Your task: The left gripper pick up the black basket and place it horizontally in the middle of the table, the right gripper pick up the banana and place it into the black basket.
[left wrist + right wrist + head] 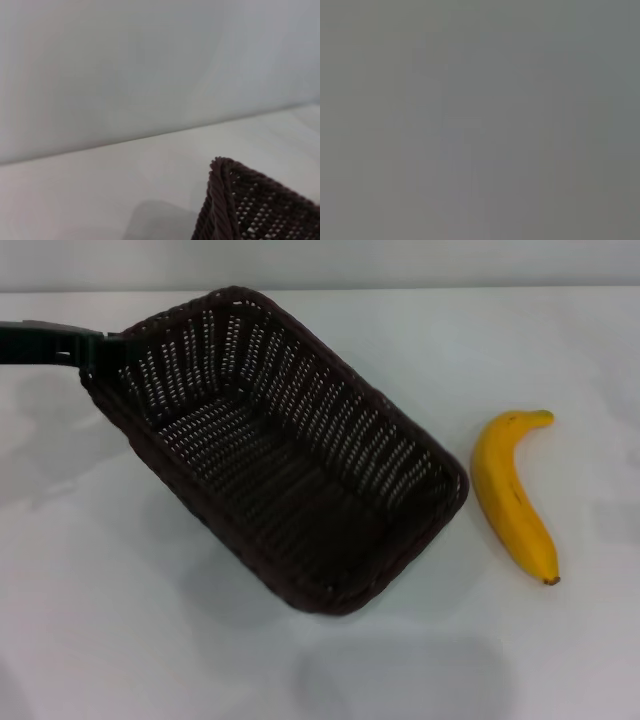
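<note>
Gripping the black basket (pixel 290 450) at its far-left rim corner, left gripper (pixel 95 352) looks pinched on it; basket sits diagonal on table (pixel 120 640), banana (pixel 515 495) just beside, apart.

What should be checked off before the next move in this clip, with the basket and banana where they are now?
1. Left gripper at the black basket: ok, it meets the rim at the far left corner.
2. Grip closed on the rim: ok, the fingers are closed on the weave.
3. Basket lying horizontally: not ok, it sits diagonally on the table.
4. Basket interior free for the banana: ok, nothing inside.
5. Banana clear of the basket: ok, it lies apart on the basket's right.
6. Right gripper ready: cannot tell, it is not in view.
</note>
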